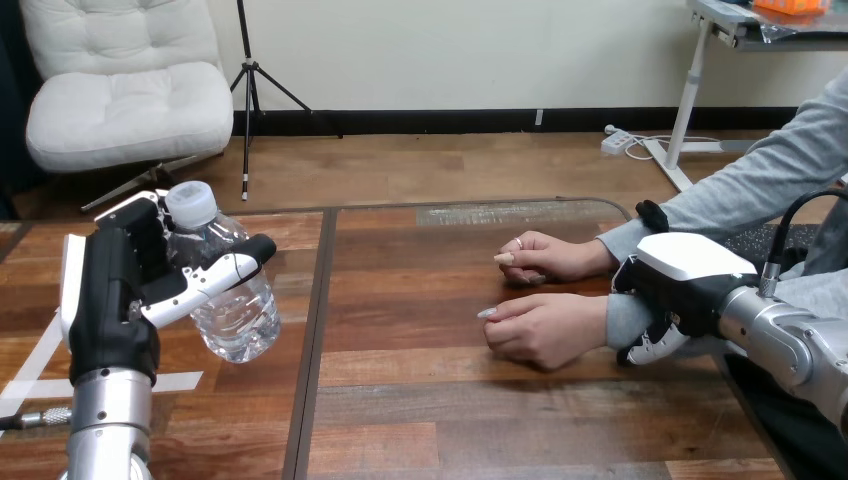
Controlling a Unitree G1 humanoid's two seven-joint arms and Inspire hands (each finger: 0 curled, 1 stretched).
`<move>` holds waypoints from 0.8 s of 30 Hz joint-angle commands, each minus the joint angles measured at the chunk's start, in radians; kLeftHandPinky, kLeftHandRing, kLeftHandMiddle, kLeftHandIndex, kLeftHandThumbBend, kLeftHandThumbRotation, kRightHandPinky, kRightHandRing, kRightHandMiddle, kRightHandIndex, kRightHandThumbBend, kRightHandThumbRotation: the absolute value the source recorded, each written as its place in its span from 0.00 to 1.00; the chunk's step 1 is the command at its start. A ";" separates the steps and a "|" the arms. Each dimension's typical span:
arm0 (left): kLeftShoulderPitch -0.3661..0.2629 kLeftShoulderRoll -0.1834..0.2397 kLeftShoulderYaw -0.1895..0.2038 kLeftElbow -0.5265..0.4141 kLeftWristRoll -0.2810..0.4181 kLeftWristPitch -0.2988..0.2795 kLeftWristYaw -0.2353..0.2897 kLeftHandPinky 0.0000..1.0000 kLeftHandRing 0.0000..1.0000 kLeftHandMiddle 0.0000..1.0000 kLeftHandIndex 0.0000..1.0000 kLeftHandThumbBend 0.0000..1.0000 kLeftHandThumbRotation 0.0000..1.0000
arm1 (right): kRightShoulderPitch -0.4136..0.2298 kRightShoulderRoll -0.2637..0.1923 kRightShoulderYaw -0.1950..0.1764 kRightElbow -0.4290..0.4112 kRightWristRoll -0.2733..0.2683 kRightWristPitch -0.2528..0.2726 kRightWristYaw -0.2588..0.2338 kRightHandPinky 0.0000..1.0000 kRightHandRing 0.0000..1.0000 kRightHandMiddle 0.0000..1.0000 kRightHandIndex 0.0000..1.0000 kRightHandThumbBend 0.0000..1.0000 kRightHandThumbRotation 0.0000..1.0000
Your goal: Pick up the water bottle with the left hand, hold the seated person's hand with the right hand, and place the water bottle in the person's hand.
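We see one clear water bottle (240, 320) gripped in the curled left robot hand (110, 300) above the counter's (420, 400) left side, while the right robot hand (680, 285) wraps the person's wrist (620, 322), and since the person's nearer hand (545, 328) and farther hand (550, 255) both lie palm-down, we judge neither is ready to take the bottle.

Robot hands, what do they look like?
The left hand and right hand are black and boxy with white shells and black-and-white fingers. Round silver forearms carry them. A black cable plugs in by the right wrist.
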 commanded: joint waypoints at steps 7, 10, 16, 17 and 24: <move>-0.045 0.009 0.006 -0.031 -0.004 -0.027 0.001 0.27 0.34 0.39 0.39 0.69 0.00 | -0.049 0.006 -0.038 -0.011 0.032 -0.012 -0.028 0.21 0.27 0.34 0.36 0.60 0.00; -0.045 0.010 0.005 -0.034 0.001 -0.024 0.004 0.27 0.34 0.39 0.39 0.69 0.00 | -0.050 0.007 -0.038 -0.011 0.032 -0.011 -0.030 0.21 0.27 0.34 0.36 0.60 0.00; -0.046 0.009 0.004 -0.037 0.004 -0.021 0.007 0.28 0.34 0.39 0.39 0.69 0.00 | -0.051 0.007 -0.040 -0.011 0.035 -0.011 -0.030 0.21 0.27 0.34 0.36 0.60 0.00; -0.047 0.009 0.004 -0.038 0.002 -0.020 0.006 0.28 0.34 0.39 0.39 0.69 0.00 | -0.051 0.007 -0.042 -0.011 0.036 -0.010 -0.028 0.21 0.27 0.34 0.36 0.60 0.00; -0.049 0.010 0.003 -0.036 -0.001 -0.026 0.001 0.27 0.34 0.39 0.39 0.70 0.00 | -0.054 0.005 -0.046 -0.013 0.040 -0.011 -0.027 0.21 0.26 0.33 0.36 0.60 0.00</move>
